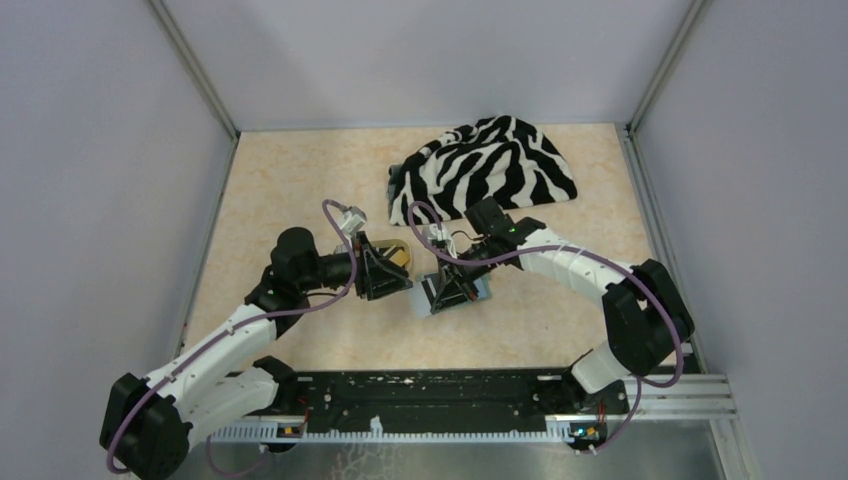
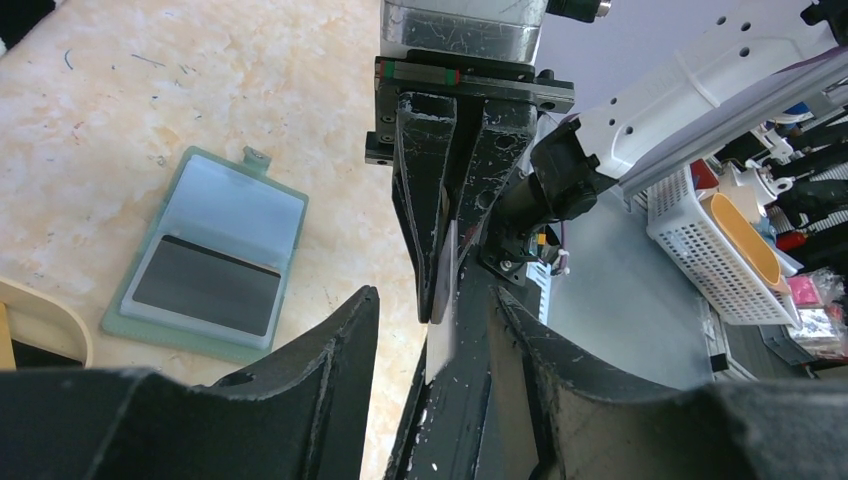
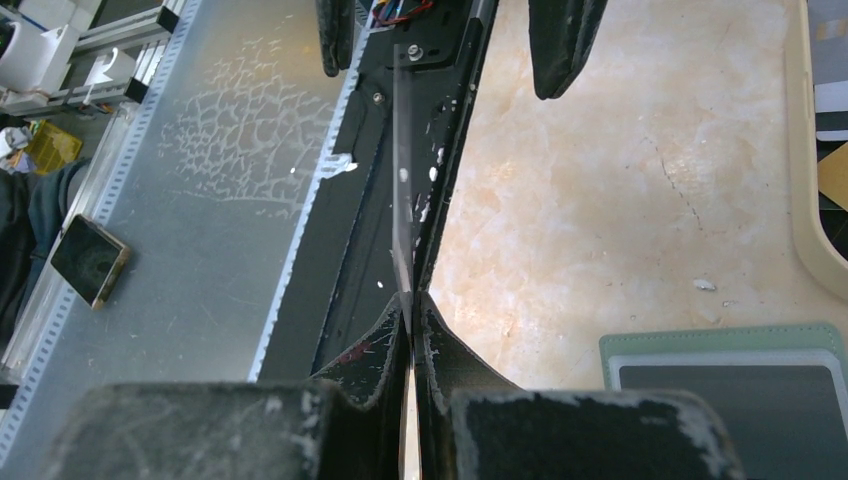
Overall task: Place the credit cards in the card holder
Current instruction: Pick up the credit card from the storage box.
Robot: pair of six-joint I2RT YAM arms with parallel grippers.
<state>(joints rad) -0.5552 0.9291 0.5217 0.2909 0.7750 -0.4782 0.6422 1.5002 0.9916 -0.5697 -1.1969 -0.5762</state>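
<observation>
My right gripper (image 3: 411,300) is shut on a thin credit card (image 3: 402,180), which stands edge-on and points toward the left arm. The left gripper (image 2: 435,300) is open, with one finger on each side of that card (image 2: 441,330) and not touching it. The sage-green card holder (image 2: 205,210) lies open on the table just beside both grippers, and a dark card (image 2: 207,285) sits in its lower pocket. In the top view the right gripper (image 1: 450,290) hangs over the holder (image 1: 483,290), with the left gripper (image 1: 385,270) close by on its left.
A tan oval tray (image 1: 402,243) sits under the left gripper with a yellow-orange card (image 1: 398,257) in it. Its rim (image 3: 808,200) lies left of the holder (image 3: 700,345). A zebra-striped cloth (image 1: 485,170) lies at the back. The black base rail (image 1: 430,395) runs along the near edge.
</observation>
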